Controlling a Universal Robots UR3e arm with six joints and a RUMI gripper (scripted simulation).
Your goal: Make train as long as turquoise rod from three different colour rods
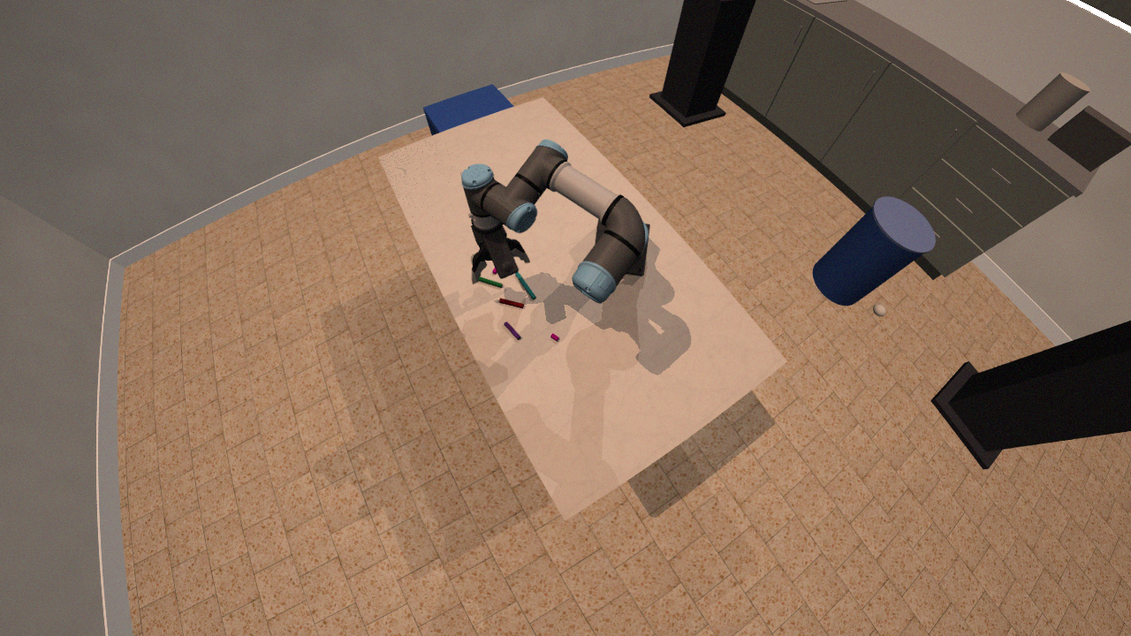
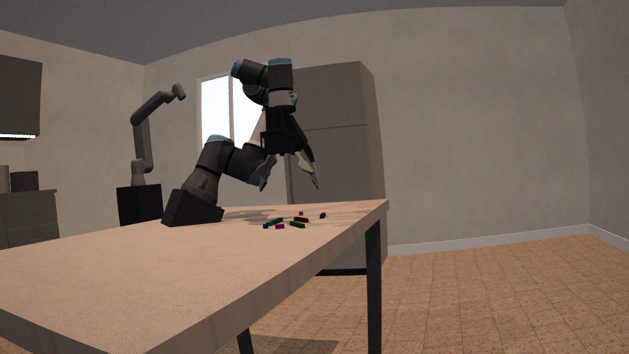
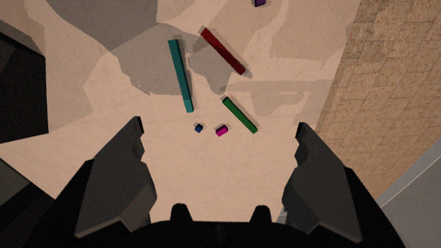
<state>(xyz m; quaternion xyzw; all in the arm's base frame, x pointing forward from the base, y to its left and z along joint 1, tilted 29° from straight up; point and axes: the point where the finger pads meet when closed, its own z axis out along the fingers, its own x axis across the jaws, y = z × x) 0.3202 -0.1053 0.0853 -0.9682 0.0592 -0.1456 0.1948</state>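
Wide-open, empty robot hand (image 1: 501,265) (image 2: 290,188) (image 3: 220,120) above scattered rods; descending carelessly, its fingers could knock the green rod (image 1: 489,282) (image 2: 297,224) (image 3: 240,115) into the nearby magenta rod (image 1: 496,270) (image 2: 279,226) (image 3: 221,131).

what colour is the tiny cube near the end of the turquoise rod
The cube is blue; the wrist view shows it best.

Turquoise (image 1: 525,286) (image 2: 274,221) (image 3: 181,76), red (image 1: 512,302) (image 2: 300,219) (image 3: 223,51), green (image 1: 489,282) (image 2: 297,224) (image 3: 240,115), purple (image 1: 512,330) (image 2: 323,215) (image 3: 260,3), blue (image 2: 265,226) (image 3: 198,128) and two magenta rods (image 1: 555,337) (image 2: 279,226) (image 3: 222,130), flat, apart, on the tabletop.
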